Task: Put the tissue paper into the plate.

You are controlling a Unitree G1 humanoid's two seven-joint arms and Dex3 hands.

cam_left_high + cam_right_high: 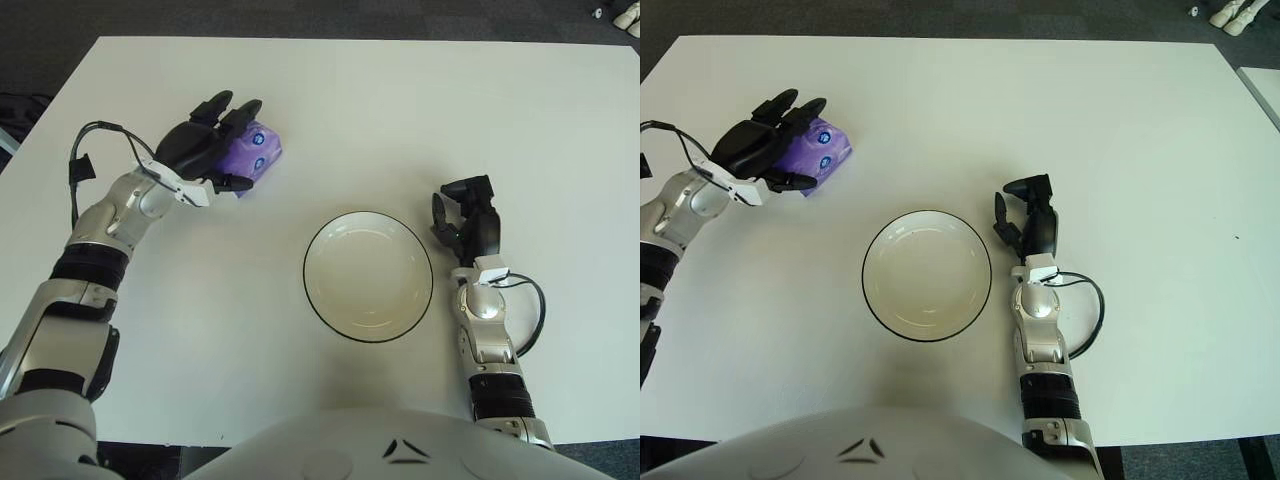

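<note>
Far left on the table (400, 110), left hand (205, 150) draped over the purple tissue pack (254, 155), fingers spread along its far side, thumb by its near side; pack seems to sit on the table. Plate (368, 276) centre-near, well apart from pack, bare table between. Right hand (468, 222) just right of plate's rim, fingers loosely curled, holding nothing.

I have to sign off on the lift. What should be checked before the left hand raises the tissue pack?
1. Left hand over purple tissue pack: ok.
2. Fingers closed firmly around the pack: cannot tell.
3. Pack off the white table: not ok, it looks to be lying there.
4. Plate empty: ok.
5. Path from pack to plate free: ok.
6. Right hand outside the plate, on its right: ok.
</note>
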